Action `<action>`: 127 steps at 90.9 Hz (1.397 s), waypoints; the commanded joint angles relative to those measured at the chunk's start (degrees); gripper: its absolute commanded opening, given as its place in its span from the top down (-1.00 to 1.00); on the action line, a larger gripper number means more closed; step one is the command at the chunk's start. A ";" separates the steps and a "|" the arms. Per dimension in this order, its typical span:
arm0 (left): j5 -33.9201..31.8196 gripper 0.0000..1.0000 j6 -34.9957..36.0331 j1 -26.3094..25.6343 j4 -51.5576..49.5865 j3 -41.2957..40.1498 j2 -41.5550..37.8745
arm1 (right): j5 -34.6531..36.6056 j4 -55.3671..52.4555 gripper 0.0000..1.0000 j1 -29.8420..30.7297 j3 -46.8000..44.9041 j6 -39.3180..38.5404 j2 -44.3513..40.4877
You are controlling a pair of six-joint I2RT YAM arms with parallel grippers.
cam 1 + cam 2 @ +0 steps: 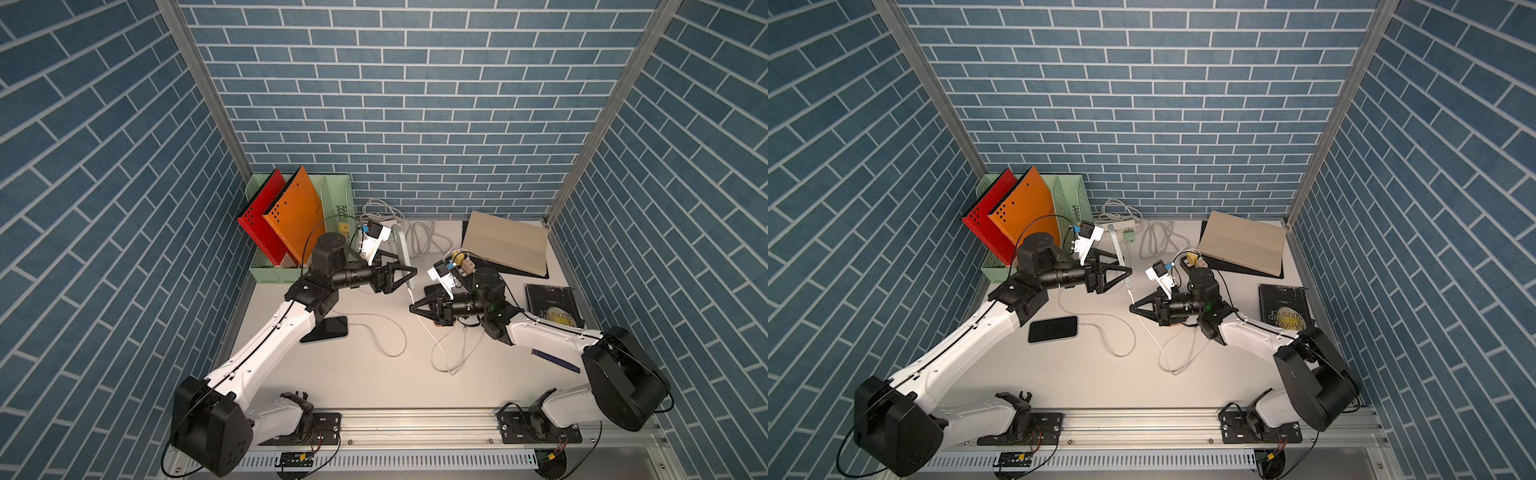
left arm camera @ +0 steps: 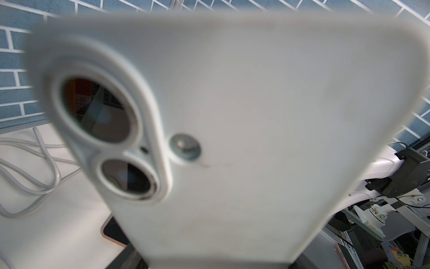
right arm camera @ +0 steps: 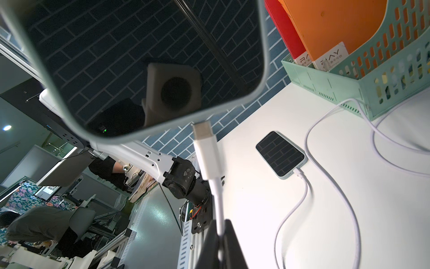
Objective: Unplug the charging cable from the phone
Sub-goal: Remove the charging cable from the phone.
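Note:
My left gripper (image 1: 412,273) is shut on a phone (image 1: 402,246) in a pale case and holds it upright above the table's middle. The phone's back (image 2: 256,116) with two camera lenses fills the left wrist view. Just below the phone, my right gripper (image 3: 220,237) is shut on the white charging cable (image 3: 218,200) a short way behind its plug (image 3: 207,153). The plug's bare metal tip (image 3: 202,129) shows right at the phone's bottom edge (image 3: 162,127). Whether the tip still touches the port I cannot tell. In both top views the two grippers face each other.
Another phone (image 1: 328,328) lies flat left of centre with a white cable (image 1: 384,332) plugged in. A green file rack (image 1: 299,274) with red and orange folders stands back left. A tan box (image 1: 505,243) and a black book (image 1: 550,305) lie right. Coiled cords (image 1: 419,237) lie at the back.

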 commanded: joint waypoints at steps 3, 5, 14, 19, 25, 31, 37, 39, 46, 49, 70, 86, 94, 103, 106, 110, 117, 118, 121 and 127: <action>-0.21 1.00 0.39 0.57 2.59 2.27 -1.14 | -0.06 -0.52 1.00 0.39 -1.55 -3.12 1.04; -0.23 1.00 0.36 0.65 2.59 2.28 -1.15 | 0.04 -0.54 1.00 0.41 -1.71 -3.16 1.24; -0.23 1.00 0.31 0.65 2.43 2.28 -1.32 | 0.45 -0.63 1.00 0.35 -2.00 -3.17 1.99; -0.27 1.00 0.39 0.66 2.35 2.23 -1.40 | 0.83 -1.22 1.00 0.41 -1.67 -3.17 2.52; -0.32 1.00 0.33 0.67 2.28 2.12 -1.45 | 1.35 -2.14 1.00 0.34 -1.14 -3.24 3.17; -0.32 1.00 0.36 0.66 2.11 2.10 -1.58 | 2.57 -4.08 0.94 0.32 -0.36 -4.01 3.43; -0.34 1.00 0.41 0.70 2.06 1.97 -1.66 | 5.56 -9.00 0.89 0.13 1.18 -6.31 3.69; -0.39 1.00 0.41 0.73 2.06 1.93 -1.68 | 6.83 -11.21 0.88 0.05 1.88 -7.36 3.84; -0.39 1.00 0.28 0.67 2.06 1.75 -1.68 | 12.12 -18.59 0.88 -0.16 4.50 -10.37 4.94; -0.40 1.00 0.25 0.66 1.98 1.67 -1.68 | 14.40 -21.06 0.88 -0.12 5.58 -10.99 5.46; -0.66 1.00 0.24 0.69 2.20 1.24 -2.16 | 22.56 -32.29 0.73 0.04 11.49 -11.62 12.19; -0.47 1.00 -0.45 0.73 2.93 0.63 -2.28 | 25.71 -36.39 0.56 0.32 13.73 -12.05 15.07; -0.50 1.00 -0.42 0.73 2.94 0.44 -2.37 | 26.63 -36.66 0.49 0.20 14.41 -12.05 14.34; -0.58 1.00 -0.46 0.66 3.02 0.34 -2.47 | 26.71 -36.83 0.43 -0.30 15.24 -11.97 13.51; -0.45 1.00 -0.54 0.69 3.10 0.32 -2.46 | 26.63 -36.98 0.41 -0.56 15.56 -11.96 13.23; -0.41 1.00 -0.47 0.67 3.07 0.34 -2.33 | 26.38 -37.22 0.37 -1.04 15.90 -11.96 12.84; 0.06 1.00 -0.49 0.71 3.08 0.25 -2.34 | 25.18 -37.29 0.26 -2.14 16.47 -12.01 11.74; 0.13 1.00 -0.43 0.68 3.10 0.21 -2.32 | 24.97 -37.25 0.25 -2.40 16.53 -11.98 11.57; 0.51 1.00 -0.39 0.66 3.11 0.17 -2.27 | 23.86 -37.02 0.18 -2.98 16.82 -12.01 10.91; 1.57 1.00 -0.40 0.66 3.26 0.08 -2.12 | 20.79 -35.82 0.02 -4.18 17.25 -11.96 9.47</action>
